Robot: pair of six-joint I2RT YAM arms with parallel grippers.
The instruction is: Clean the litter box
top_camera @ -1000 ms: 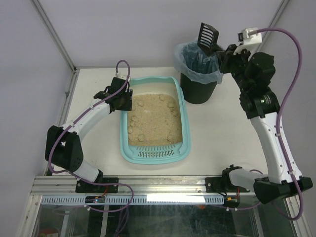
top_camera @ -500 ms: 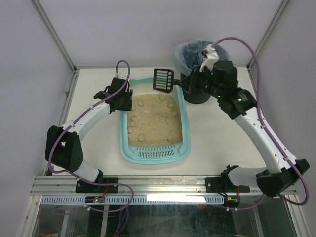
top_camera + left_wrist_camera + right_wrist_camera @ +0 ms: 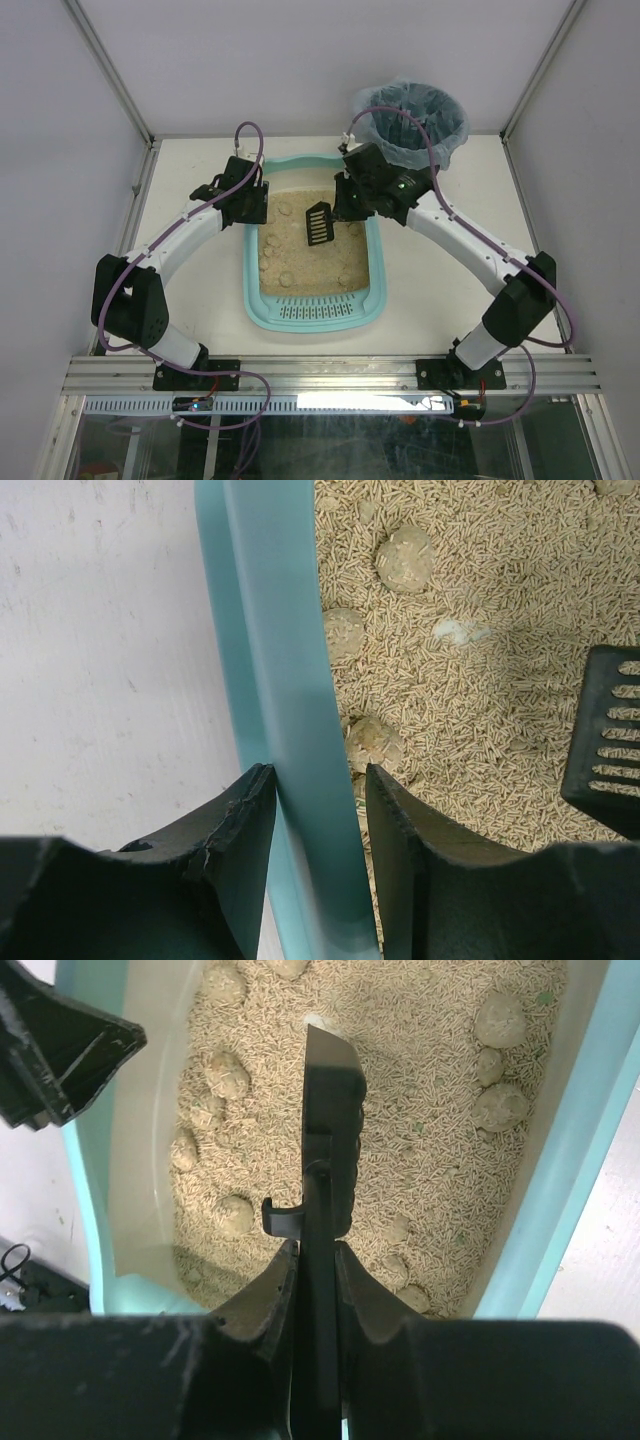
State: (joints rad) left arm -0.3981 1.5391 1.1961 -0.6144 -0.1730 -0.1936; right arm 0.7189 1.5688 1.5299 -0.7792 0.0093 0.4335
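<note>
The light teal litter box (image 3: 378,270) lies mid-table, filled with beige litter and several clumps (image 3: 228,1073). My left gripper (image 3: 252,205) straddles the box's left rim (image 3: 270,630), one finger outside and one inside, and is part open. My right gripper (image 3: 340,205) is over the far end of the box, shut on the handle of a black slotted scoop (image 3: 318,223). In the right wrist view the gripper (image 3: 315,1250) holds the scoop (image 3: 332,1110) edge-on, just above the litter. The scoop's slotted blade (image 3: 605,740) shows at the right of the left wrist view.
A black round bin (image 3: 410,125) with a bluish bag liner stands at the back right, just behind the right arm. The frame's posts and white walls close in the table on the left, back and right.
My right arm has swung the scoop from above the bin leftward and down into the far end of the litter box. The left gripper has stayed on the rim.
</note>
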